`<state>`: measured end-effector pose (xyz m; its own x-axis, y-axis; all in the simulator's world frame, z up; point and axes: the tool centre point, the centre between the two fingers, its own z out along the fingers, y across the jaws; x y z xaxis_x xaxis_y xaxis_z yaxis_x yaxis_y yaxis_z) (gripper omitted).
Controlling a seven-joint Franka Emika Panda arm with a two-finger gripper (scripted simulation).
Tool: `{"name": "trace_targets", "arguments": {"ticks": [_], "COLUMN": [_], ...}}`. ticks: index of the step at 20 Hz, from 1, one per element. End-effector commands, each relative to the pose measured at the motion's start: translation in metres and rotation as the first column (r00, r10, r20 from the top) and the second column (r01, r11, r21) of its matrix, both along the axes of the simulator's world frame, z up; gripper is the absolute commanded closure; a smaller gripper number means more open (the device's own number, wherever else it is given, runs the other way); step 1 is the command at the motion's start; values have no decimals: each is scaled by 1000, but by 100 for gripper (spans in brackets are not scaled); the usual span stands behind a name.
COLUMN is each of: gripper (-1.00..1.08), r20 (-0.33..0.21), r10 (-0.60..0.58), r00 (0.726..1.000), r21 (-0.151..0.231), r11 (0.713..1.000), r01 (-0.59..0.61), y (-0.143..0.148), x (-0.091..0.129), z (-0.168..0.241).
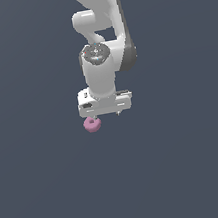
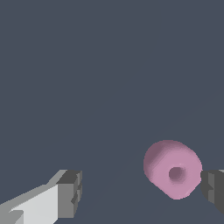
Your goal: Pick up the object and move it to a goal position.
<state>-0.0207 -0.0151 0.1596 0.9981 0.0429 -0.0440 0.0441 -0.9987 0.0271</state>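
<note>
1. Pincer [image 2: 140, 192] spread wide, holding nothing; the two dark pads [image 2: 70, 192] are well apart.
2. Pink ring [image 2: 173, 168] sits on the dark counter [image 2: 87, 87] between those pads, well off-centre: just beside one pad, far from the other. Cannot tell if it touches the near one.
3. From the exterior view, ring [image 1: 92, 124] pokes out under the pincer body, toward the exterior view's left edge of it.
4. Ring lies flat, hole facing up toward the wrist camera, not tilted.
5. Handling guess: tiny, light, matte, so grip friction looks okay; rounded flanks could roll or squirt out under an off-centre squeeze.
6. Best hold, I'd say: across the outer diameter, pads on opposite curved sides, ring centred first.
7. No goal marker visible in either view.
</note>
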Motion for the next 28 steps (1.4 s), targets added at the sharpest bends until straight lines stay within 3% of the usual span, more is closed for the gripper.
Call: {"name": "trace_targets", "arguments": {"ticks": [1, 8, 15, 19, 28], "gripper": [-92, -92, -92, -92, -92], "r20": [3, 6, 15, 23, 37], "r10": [2, -52, -205, -336, -572], "r00": [1000, 999, 979, 942, 820], "r21": [-2, 2, 11, 17, 26], "r11": [1000, 999, 979, 942, 820], "r01": [-2, 52, 205, 335, 571], "y": [-3, -8, -26, -42, -74], "x": [0, -2, -11, -19, -37], "z": [1, -5, -22, -36, -61]}}
